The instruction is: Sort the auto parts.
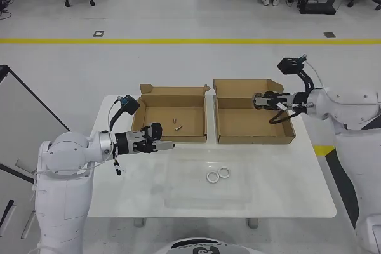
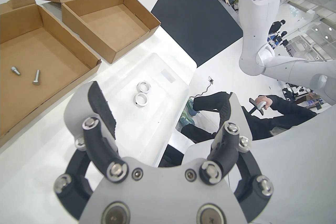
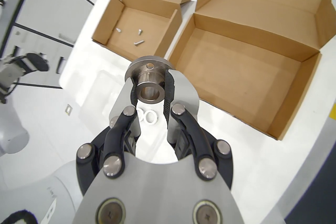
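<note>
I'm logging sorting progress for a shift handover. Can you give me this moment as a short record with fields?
left end effector: open, holding nothing, above the table by the front edge of the bolt box
right end effector: shut on the flanged bushing, raised over the second box
bolt box: three bolts on its floor
clear tray: two rings side by side
not yet boxed: rings, flanged bushing
</note>
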